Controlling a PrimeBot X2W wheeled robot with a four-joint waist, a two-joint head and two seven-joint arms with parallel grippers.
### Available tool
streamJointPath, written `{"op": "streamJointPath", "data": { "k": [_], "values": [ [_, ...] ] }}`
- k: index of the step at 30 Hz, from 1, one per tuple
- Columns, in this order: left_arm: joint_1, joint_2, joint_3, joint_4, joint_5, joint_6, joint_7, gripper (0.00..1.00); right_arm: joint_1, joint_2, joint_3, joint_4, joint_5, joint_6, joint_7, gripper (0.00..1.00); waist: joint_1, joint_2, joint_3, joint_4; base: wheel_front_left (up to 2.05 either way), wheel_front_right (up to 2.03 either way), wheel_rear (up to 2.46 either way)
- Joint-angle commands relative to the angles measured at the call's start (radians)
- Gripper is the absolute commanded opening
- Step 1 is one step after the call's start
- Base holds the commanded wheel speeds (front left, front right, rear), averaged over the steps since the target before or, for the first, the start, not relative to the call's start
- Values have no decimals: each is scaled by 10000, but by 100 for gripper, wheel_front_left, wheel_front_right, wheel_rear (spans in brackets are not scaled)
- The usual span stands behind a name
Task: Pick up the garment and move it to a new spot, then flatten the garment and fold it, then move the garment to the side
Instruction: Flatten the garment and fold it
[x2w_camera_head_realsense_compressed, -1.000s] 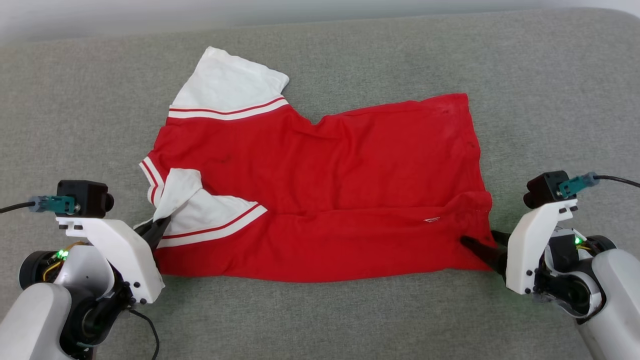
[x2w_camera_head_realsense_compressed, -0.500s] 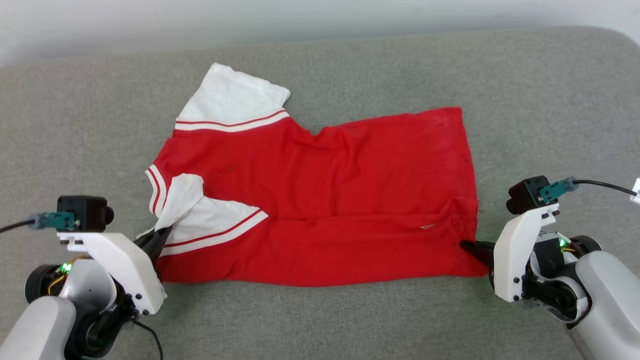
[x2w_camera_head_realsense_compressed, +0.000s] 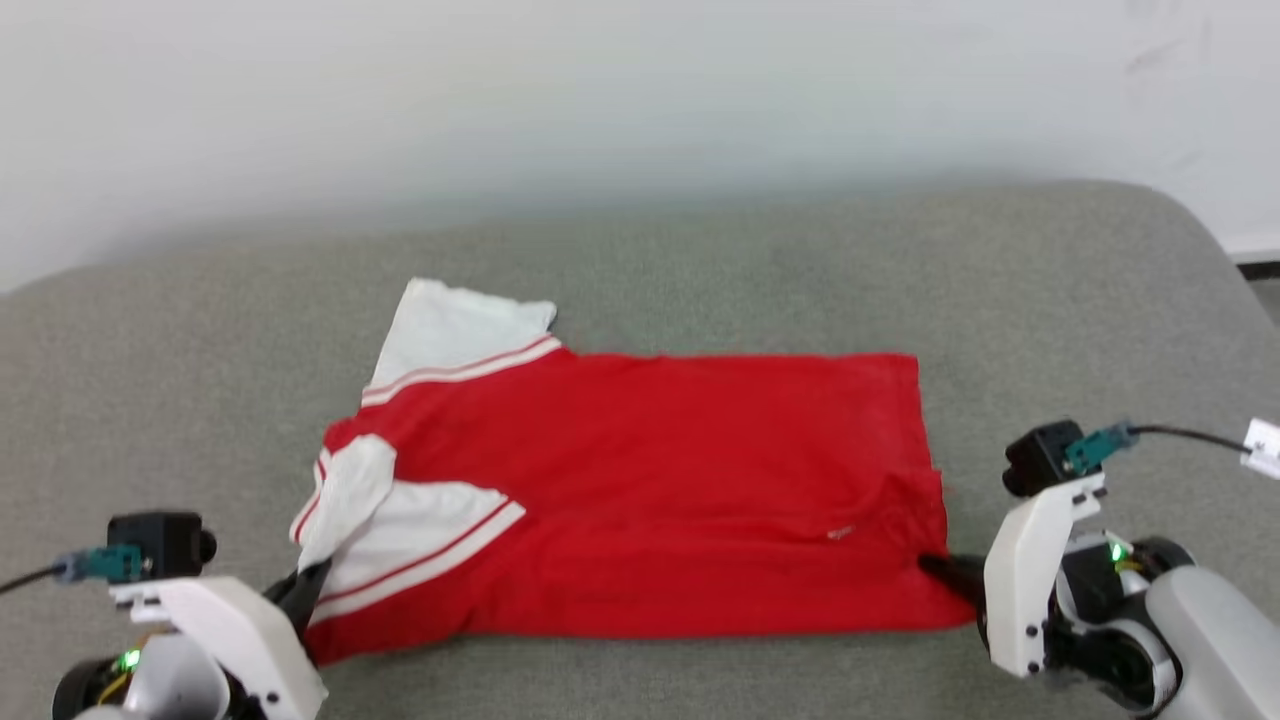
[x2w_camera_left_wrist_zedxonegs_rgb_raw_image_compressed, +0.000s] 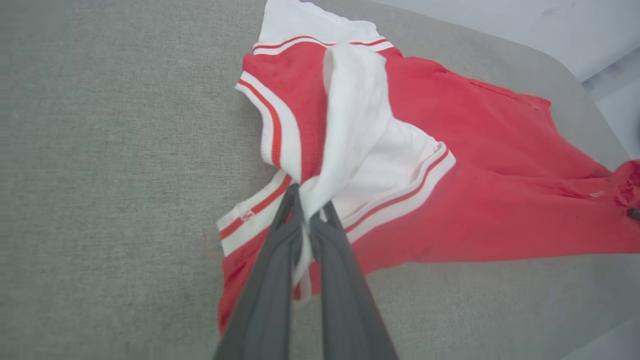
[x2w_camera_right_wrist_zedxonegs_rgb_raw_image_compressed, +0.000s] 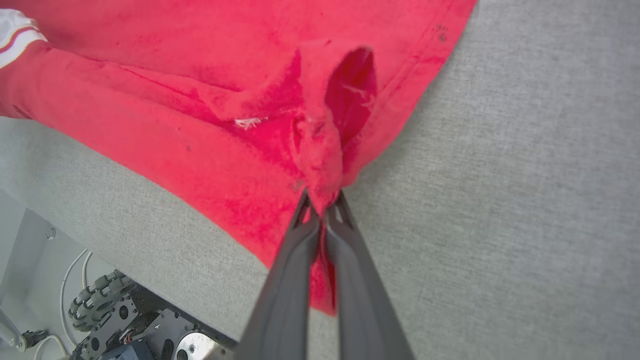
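Evidently the second step is in hand, the flattening before the fold; the garment (x2w_camera_head_realsense_compressed: 650, 470) lies spread in the middle of the grey counter (x2w_camera_head_realsense_compressed: 1050, 270), with both near corners pinched. The left hand (x2w_camera_left_wrist_zedxonegs_rgb_raw_image_compressed: 306, 205) is clamped together on a white panel (x2w_camera_left_wrist_zedxonegs_rgb_raw_image_compressed: 360, 125) at about 8 o'clock of the cloth; the right hand (x2w_camera_right_wrist_zedxonegs_rgb_raw_image_compressed: 324, 202) is clamped on a bunched red corner at about 4 o'clock. The next move, I judge, calls for both arms to rise together and evenly, so that the cloth hangs between them and does not slip out. The cloth is a soft knit, bright red, its white ends bordered by narrow red-and-white stripes; it wrinkles near each grip. The counter cover is a rough grey weave, matte, with a rounded corner.
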Motion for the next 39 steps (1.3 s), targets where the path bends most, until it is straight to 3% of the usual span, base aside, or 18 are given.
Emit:
{"op": "streamJointPath", "data": {
  "k": [1,5,10,11,12,13,21,23,26,33,39],
  "values": [
    [338,24,98,-79,-102,87,-62,0,291,-53,-3,-91,38,21,76,0,0,0,-385,-37,0,0,0],
    [1141,102,257,-174,-341,286,40,0,884,-52,-169,-283,151,21,239,0,0,0,-628,-69,0,0,0],
    [1813,-203,141,32,-696,260,78,0,1704,220,-351,-197,234,21,163,0,0,0,-641,-128,0,0,0],
    [1823,-291,112,143,-727,234,10,0,1789,254,-374,-171,209,21,68,8,0,0,-614,-147,0,0,0],
    [1824,-413,67,267,-782,207,-13,46,1868,297,-406,-112,181,21,-72,43,0,0,-585,-165,0,0,0],
    [1791,-516,41,396,-836,192,-43,100,1925,342,-416,-48,146,21,-233,100,0,0,-557,-188,0,0,0],
    [1171,-734,290,1239,-535,291,-928,100,1700,387,-465,21,-883,21,-3207,100,0,0,-468,-356,0,0,0],
    [822,-617,515,1198,-308,330,-1467,100,1725,654,-943,25,-1632,21,-4735,100,0,0,-570,-435,0,0,0],
    [550,-523,624,1026,-17,449,-1859,100,1815,897,-1397,-55,-2322,21,-5524,100,0,0,-630,-529,0,0,0],
    [-788,-552,571,953,848,762,-2715,100,1911,1780,-2477,-870,-3804,19,-6461,100,0,0,-193,-946,0,0,0],
    [-2714,-396,233,1666,1117,552,-2205,100,1577,2268,-2921,-1930,-4436,10,-6650,100,0,0,794,-1388,0,0,0]
  ]
}}
